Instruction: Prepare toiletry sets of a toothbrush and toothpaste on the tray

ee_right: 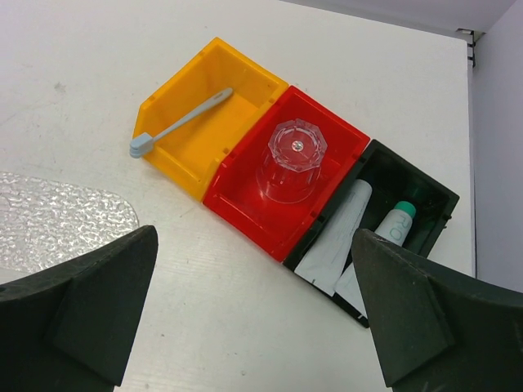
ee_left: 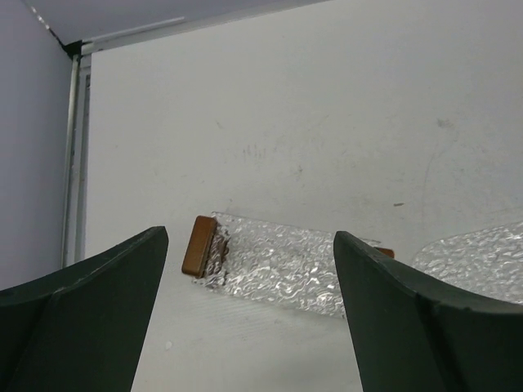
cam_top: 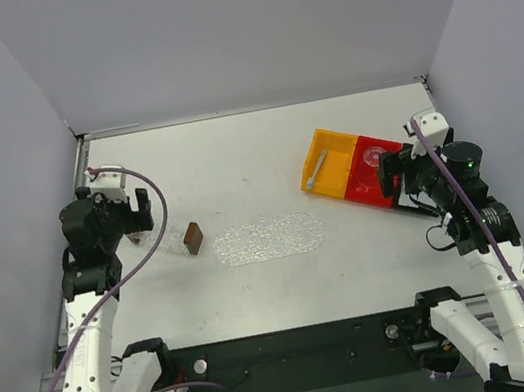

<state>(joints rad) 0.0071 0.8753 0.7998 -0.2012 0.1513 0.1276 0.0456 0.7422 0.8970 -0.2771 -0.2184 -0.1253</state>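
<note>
Targeting pale-blue plastic toothbrush (ee_right: 181, 122), diagonal inside yellow plastic bin (ee_right: 245, 77) | right gripper (ee_right: 255, 237) near bin, fingers spread, empty | left gripper (ee_left: 249, 235) spread too | silvery flat toothpaste tube (ee_right: 343, 237) two bins along | clear bumpy oval tray (ee_right: 57, 220) nearby | pinch mid-handle crosswise, lift clear of walls.

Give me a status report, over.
Left gripper, right gripper open, empty. Pale-blue plastic toothbrush lies in yellow bin, silvery-grey toothpaste tube in black bin. Clear bumpy oval tray holds neither. Small brown block left of tray.

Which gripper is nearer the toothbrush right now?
Right. The right gripper hovers beside the bins holding the toothbrush; the left gripper sits far across the table, beyond the tray.
</note>
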